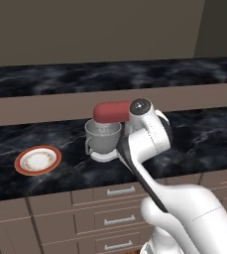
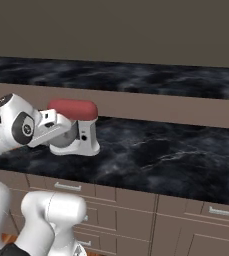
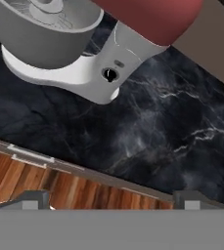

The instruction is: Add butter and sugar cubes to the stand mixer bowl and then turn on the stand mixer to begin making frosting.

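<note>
The stand mixer [image 1: 110, 130] stands on the dark counter, with a dark red head [image 2: 73, 109] and a white body [image 3: 118, 53]. Its grey stand mixer bowl [image 3: 45, 34] sits on the white base, and the wire whisk hangs inside it. A black knob [image 3: 109, 74] shows on the side of the white body. My gripper [image 3: 112, 199] hovers beside the mixer over the counter's front edge, open, with nothing between its fingertips [image 3: 33, 197]. The butter and the sugar cubes are hidden from view.
An orange-rimmed plate [image 1: 38, 160] lies on the black marble counter [image 2: 161, 150], left of the mixer. A raised ledge runs along the back. Drawers with metal handles [image 1: 120, 191] sit below the counter edge, and wooden floor [image 3: 45, 180] lies beneath.
</note>
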